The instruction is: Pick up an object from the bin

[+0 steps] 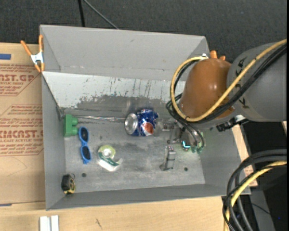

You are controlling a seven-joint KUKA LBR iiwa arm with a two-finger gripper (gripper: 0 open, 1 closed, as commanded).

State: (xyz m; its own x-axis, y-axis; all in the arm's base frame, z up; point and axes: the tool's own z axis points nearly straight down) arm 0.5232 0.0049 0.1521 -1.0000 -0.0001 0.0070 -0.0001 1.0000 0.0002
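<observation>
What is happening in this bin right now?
A robot arm reaches into the grey bin from the right. Its gripper hangs low over the bin floor, just below and to the right of a crushed blue can. Blue sunglasses, a green block and a whitish roll lie further left.

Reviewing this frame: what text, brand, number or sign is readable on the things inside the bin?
No text can be read.
Crushed blue can: red and white print, too blurred to read.
Green block, blue sunglasses, white-green roll, small black-yellow item: no lettering visible.
</observation>
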